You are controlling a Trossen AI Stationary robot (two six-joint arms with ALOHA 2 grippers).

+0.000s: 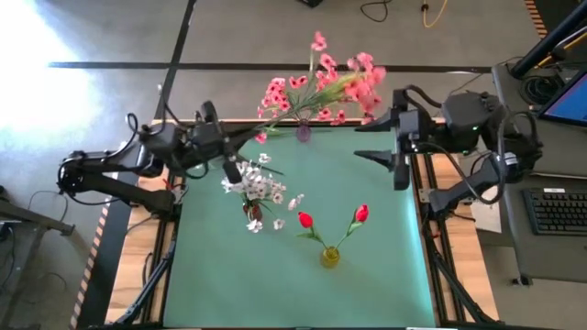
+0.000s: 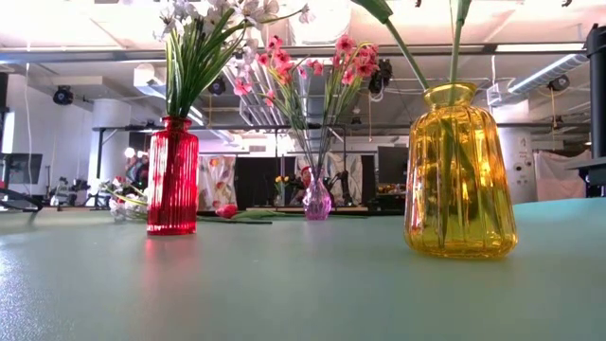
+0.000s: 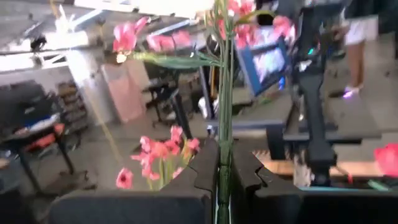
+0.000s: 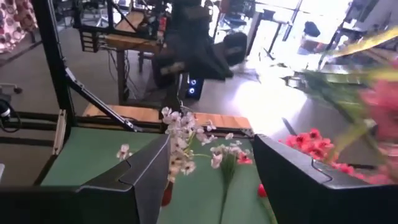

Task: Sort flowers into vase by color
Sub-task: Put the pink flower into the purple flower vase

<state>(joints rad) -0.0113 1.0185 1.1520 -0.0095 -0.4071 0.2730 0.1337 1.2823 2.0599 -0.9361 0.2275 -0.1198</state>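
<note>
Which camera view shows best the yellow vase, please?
The low view: the yellow vase stands close, its ribbed glass and stems clear. The high view shows it only from above, small. Neither wrist view shows it.

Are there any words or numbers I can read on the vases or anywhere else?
No words or numbers can be read in any view.
The red vase, yellow vase and small purple vase carry no labels.
The laptop screen and keyboard beside the table are too small to read.
</note>
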